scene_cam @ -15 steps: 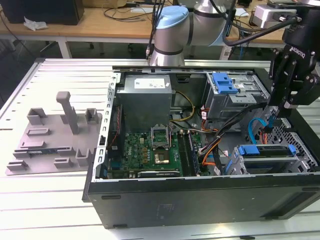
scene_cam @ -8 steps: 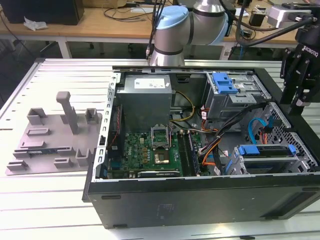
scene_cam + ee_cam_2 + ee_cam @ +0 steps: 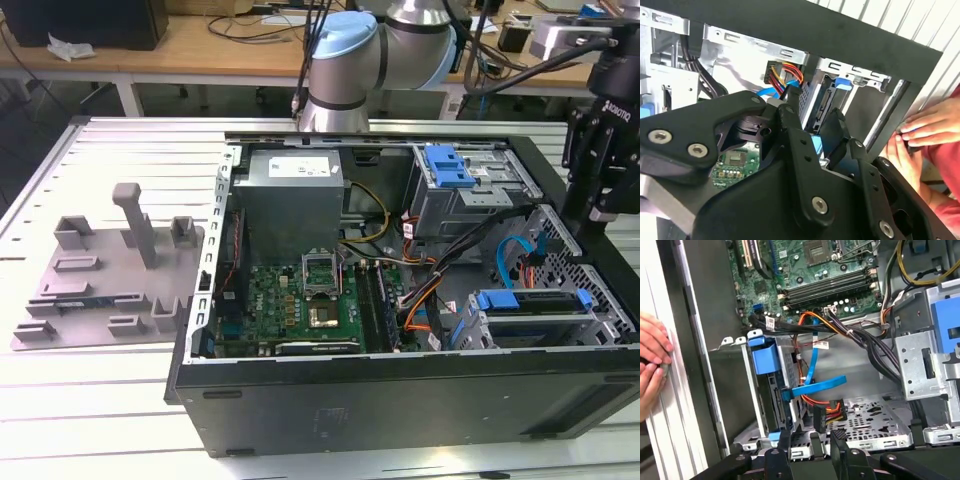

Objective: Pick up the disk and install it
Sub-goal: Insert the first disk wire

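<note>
- Disk [image 3: 764, 360] sits slotted in the drive cage [image 3: 751, 405] of the open computer case [image 3: 400, 400]; it looks installed already.
- Gripper [image 3: 812, 122] hovers above the case's rim, jaws spread and empty.
- A person's hands are beyond the case edge.

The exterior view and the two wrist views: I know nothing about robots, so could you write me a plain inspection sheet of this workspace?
Surface: slotted metal table, carrying an open computer case that lies on its side.
Job's things: the disk sits in the drive cage, with its blue frame showing.
Clutter: grey fixture plate beside the case, on the exterior view's left.
Grippers: gripper open, holding nothing, above the case's rim.
Cables: blue flat cable, orange-red wires and black bundle, all inside the case.
Surroundings: a person's hands at the table's edge; wooden benches behind.
</note>
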### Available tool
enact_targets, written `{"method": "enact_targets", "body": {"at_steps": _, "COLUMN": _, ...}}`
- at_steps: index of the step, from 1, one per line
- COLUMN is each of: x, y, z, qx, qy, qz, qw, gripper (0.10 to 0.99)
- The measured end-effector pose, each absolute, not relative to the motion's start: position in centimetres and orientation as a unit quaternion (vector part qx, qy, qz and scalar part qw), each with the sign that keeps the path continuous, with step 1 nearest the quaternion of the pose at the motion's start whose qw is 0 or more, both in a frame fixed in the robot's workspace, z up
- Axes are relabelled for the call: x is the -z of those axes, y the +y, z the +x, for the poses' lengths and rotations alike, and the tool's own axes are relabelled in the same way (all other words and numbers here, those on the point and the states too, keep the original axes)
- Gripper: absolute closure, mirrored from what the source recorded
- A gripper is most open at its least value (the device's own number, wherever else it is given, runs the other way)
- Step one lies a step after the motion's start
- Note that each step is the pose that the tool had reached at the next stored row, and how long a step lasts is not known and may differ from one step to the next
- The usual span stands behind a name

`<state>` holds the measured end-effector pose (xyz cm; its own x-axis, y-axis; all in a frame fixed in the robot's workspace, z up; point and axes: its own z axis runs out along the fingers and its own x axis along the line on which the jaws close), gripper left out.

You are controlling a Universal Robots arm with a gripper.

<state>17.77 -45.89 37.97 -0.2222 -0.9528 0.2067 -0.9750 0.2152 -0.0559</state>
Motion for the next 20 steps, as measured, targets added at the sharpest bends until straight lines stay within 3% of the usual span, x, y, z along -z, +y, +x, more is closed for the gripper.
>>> {"method": "enact_targets", "body": {"at_steps": 5, "x": -37.6, "y": -44.9, "z": 17.8, "qx": -0.076, "qy": -0.777, "qz": 0.62, "qw": 0.081, "gripper": 0.639}}
{"method": "enact_targets", "body": {"at_steps": 20, "x": -35.8, "y": -44.7, "z": 17.9, "qx": -0.083, "qy": -0.778, "qz": 0.616, "qw": 0.088, "gripper": 0.651}}
